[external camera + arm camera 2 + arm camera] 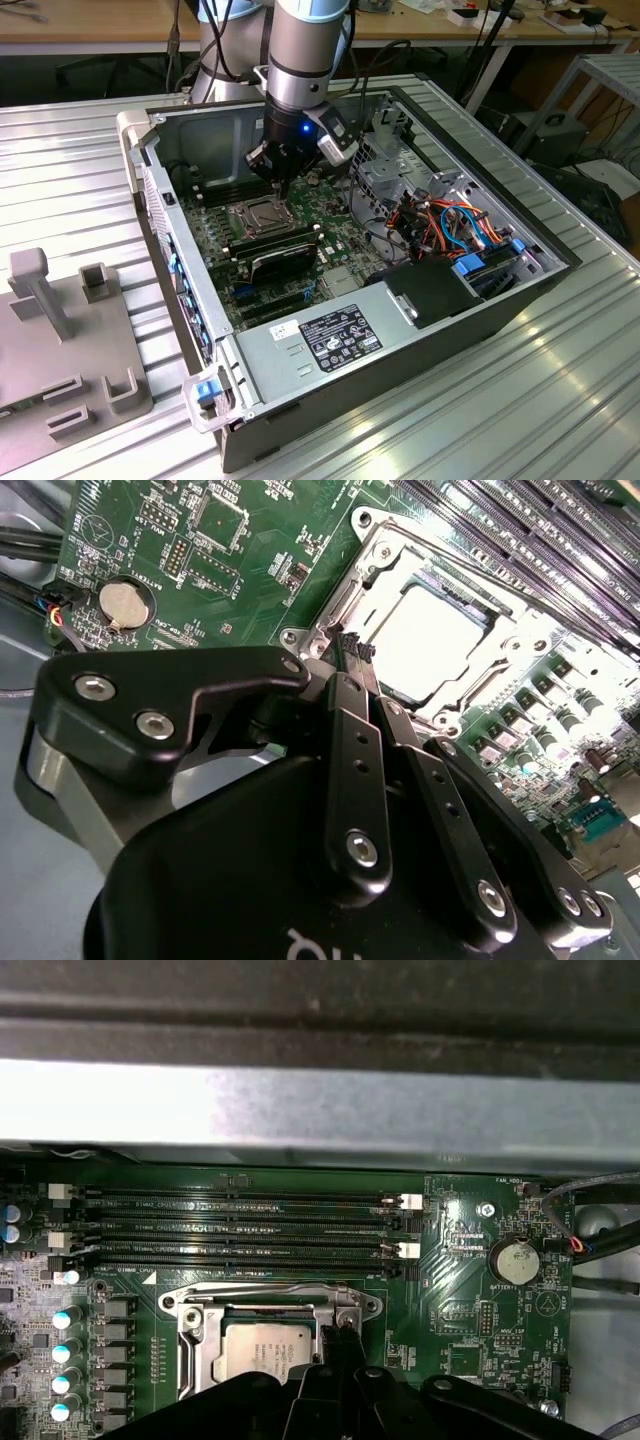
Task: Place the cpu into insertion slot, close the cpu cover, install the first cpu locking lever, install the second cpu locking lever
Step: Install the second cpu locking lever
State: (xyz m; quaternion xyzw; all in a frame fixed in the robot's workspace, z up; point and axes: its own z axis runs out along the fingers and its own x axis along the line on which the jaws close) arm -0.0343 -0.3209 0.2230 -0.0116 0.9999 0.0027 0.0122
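Observation:
The cpu (262, 1352) lies flat in the insertion slot (257, 214) on the green motherboard, its pale metal top glaring bright in the second wrist view (440, 640). The cpu cover (270, 1298), a silver frame (372, 560), lies down around the chip. My gripper (281, 183) hangs just above one corner of the socket. Its black fingers are pressed together in both wrist views, with the tips (335, 1332) (350, 645) at the frame's corner and nothing visible between them.
Long black memory slots (240, 1225) run beside the socket, and the case wall (300, 1100) rises behind them. A coin battery (518, 1260) sits near the board's edge. The labelled power-supply box (330, 335) and coloured cables (450, 225) fill the case's near side. A grey fixture (60, 330) stands at the exterior view's left.

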